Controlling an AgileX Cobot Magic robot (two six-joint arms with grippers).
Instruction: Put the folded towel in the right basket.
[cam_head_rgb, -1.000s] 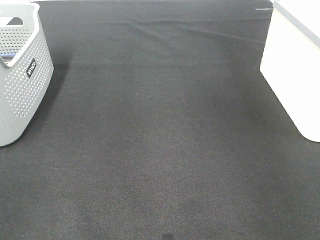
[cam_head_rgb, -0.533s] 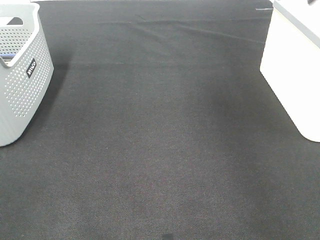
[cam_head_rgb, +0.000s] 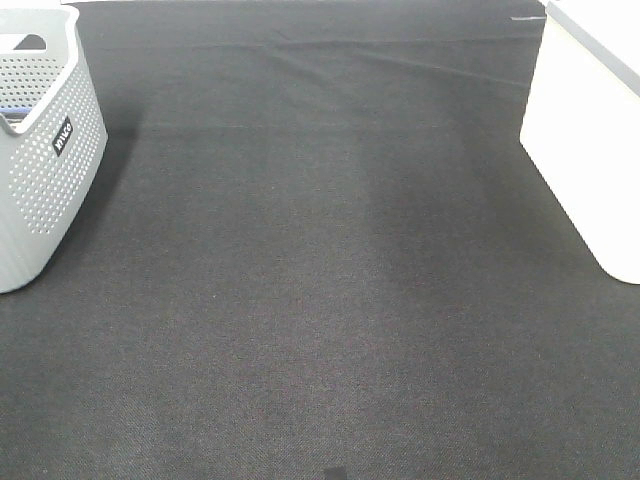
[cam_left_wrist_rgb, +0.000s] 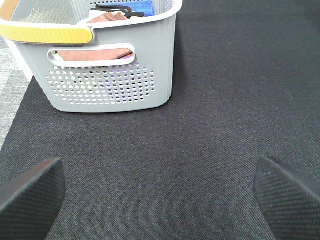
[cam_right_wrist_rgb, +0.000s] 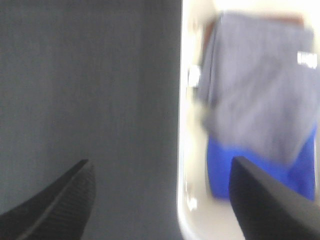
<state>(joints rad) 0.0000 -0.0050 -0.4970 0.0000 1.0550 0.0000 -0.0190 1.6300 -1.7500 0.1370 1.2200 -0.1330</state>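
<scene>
The right basket (cam_head_rgb: 585, 150), cream-white with a grey rim, stands at the right edge of the black mat. In the blurred right wrist view its pale rim (cam_right_wrist_rgb: 186, 150) runs past my right gripper (cam_right_wrist_rgb: 162, 170), which is open and empty above that rim. Inside the basket a pale lavender-grey folded towel (cam_right_wrist_rgb: 257, 85) lies on a blue cloth (cam_right_wrist_rgb: 250, 172). My left gripper (cam_left_wrist_rgb: 157, 172) is open and empty, well above the mat and facing the grey basket (cam_left_wrist_rgb: 107, 75). Neither gripper shows in the exterior high view.
The grey hole-dotted basket (cam_head_rgb: 45, 150) with a black label stands at the left edge of the mat. It has a yellow-wrapped handle (cam_left_wrist_rgb: 47, 34) and holds a pinkish-brown towel (cam_left_wrist_rgb: 95, 52) and a blue cloth (cam_left_wrist_rgb: 137, 7). Black mat (cam_head_rgb: 320, 280) lies between the baskets.
</scene>
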